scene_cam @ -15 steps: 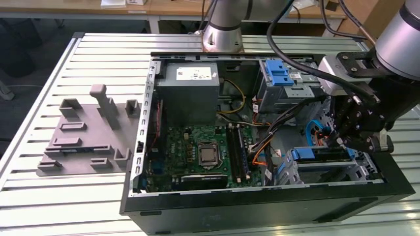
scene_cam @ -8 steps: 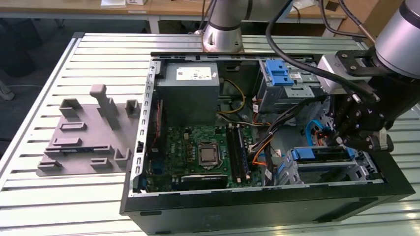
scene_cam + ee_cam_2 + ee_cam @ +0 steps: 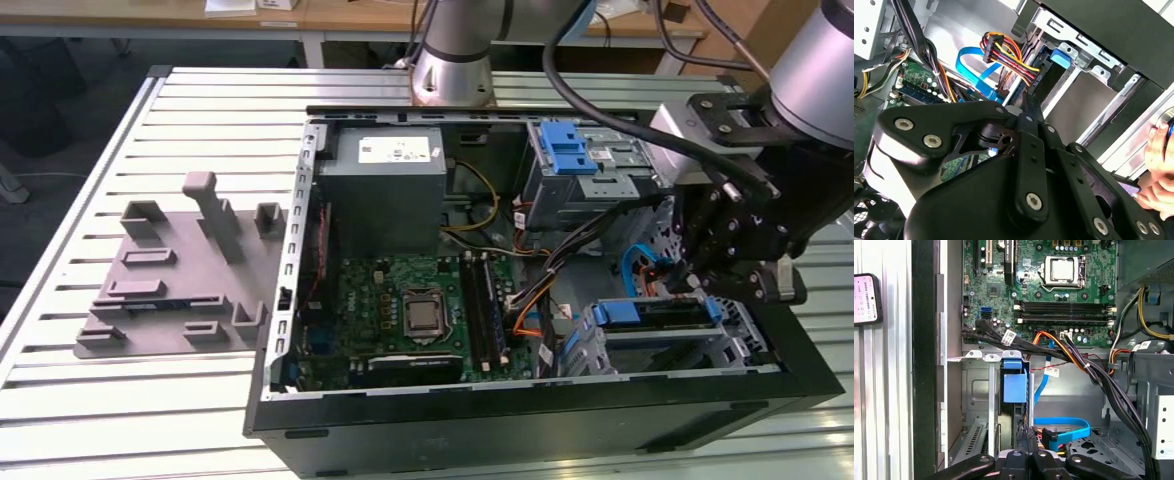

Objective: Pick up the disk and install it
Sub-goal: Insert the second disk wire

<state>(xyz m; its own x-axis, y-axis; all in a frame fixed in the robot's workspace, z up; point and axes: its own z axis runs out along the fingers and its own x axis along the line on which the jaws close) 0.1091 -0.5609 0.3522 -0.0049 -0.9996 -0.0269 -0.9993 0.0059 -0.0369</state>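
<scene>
Disk (image 3: 1015, 390): seated edge-on in its bay, blue rail outward, just ahead of the fingers (image 3: 1026, 440). Fingers: pressed together, empty, tips near the cables (image 3: 1054, 435). Case (image 3: 534, 415): open on bench (image 3: 160, 400).

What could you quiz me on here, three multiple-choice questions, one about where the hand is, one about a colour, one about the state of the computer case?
1. Where is the hand?
A. Over the grey slotted tray
B. Over the drive cage at the exterior view's right end of the case
C. Over the power supply

2. What colour is the flat cable curling beside the drive cage?
A. Red
B. Green
C. Blue

3. What state is the case in?
A. Lying open, motherboard exposed
B. Closed with its side panel on
C. Standing upright, closed

Answers: 1 B, the exterior view shows the hand low over the cage at that end. 2 C, both wrist views show it blue. 3 A, the board and wiring are in plain sight from above.
</scene>
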